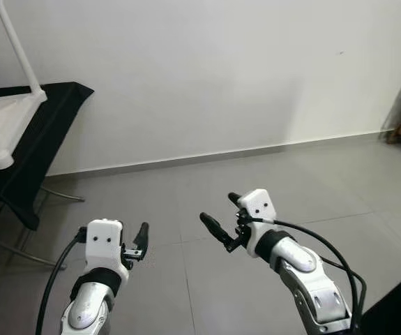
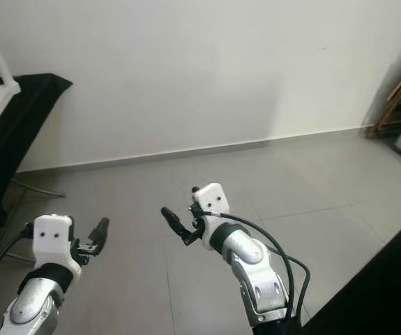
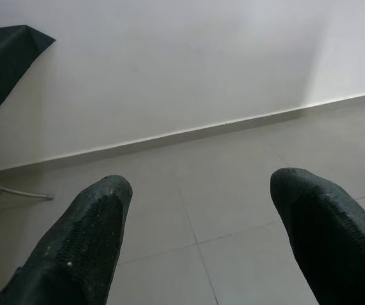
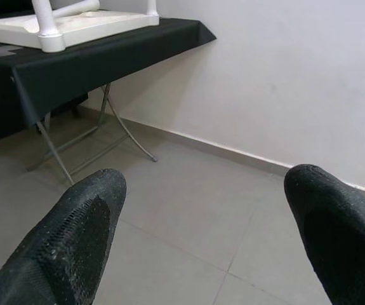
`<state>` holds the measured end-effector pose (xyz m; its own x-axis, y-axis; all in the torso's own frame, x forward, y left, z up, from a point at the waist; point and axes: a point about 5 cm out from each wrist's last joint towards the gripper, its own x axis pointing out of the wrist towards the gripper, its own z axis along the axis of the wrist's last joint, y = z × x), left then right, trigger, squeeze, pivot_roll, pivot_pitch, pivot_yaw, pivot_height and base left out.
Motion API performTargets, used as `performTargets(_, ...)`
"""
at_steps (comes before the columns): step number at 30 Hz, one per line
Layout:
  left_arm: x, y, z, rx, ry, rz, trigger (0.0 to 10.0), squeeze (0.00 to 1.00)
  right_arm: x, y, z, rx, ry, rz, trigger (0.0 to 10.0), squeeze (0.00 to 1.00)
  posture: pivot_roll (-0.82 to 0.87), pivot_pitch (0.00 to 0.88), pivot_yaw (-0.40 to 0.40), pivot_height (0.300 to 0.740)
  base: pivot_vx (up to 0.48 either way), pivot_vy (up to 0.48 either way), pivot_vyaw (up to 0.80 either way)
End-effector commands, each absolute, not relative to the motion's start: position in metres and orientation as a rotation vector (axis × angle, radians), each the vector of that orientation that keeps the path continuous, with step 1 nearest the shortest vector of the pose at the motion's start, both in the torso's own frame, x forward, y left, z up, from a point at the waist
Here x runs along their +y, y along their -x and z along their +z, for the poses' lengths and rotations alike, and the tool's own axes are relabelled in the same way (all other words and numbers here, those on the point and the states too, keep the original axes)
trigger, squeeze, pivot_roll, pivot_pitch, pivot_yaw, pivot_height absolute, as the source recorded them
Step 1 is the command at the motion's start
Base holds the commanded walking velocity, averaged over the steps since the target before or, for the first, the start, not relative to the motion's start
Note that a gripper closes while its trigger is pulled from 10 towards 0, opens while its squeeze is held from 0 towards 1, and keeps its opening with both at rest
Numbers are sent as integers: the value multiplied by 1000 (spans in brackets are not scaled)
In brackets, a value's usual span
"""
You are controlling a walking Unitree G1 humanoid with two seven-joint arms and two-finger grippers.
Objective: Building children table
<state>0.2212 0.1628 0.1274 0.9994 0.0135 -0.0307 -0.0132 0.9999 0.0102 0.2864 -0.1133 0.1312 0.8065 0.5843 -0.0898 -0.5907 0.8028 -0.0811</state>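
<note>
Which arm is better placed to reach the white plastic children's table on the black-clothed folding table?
Left, probably. The white plastic children's table lies upturned at the robot's left, nearer the left gripper. The right gripper is farther. Both are open and empty.

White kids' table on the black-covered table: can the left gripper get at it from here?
Probably not yet. The left gripper hangs open over bare floor, well short of the white children's table, which lies upside down on the black-covered table off to the robot's left. Nothing blocks the way; the robot likely has to turn and step closer.
</note>
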Motion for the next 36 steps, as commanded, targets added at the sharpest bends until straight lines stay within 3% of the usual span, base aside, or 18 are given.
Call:
performTargets(1,164,-221,125,40,-1,10,10000,0,-111,-287,131,63,95,637,10000,0,-108,32,-2,740,0,0,0)
performTargets(9,164,-223,125,35,-2,6,10000,0,-111,-288,129,79,104,641,10000,0,-108,32,-1,740,0,0,-500)
performTargets(16,164,-222,127,19,-1,-3,10000,0,-111,-287,130,69,106,645,10000,0,-111,31,1,740,0,0,0)
performTargets(36,162,-222,126,15,6,-22,10000,0,-111,-286,128,72,113,651,10000,0,-115,21,-4,740,310,0,0)
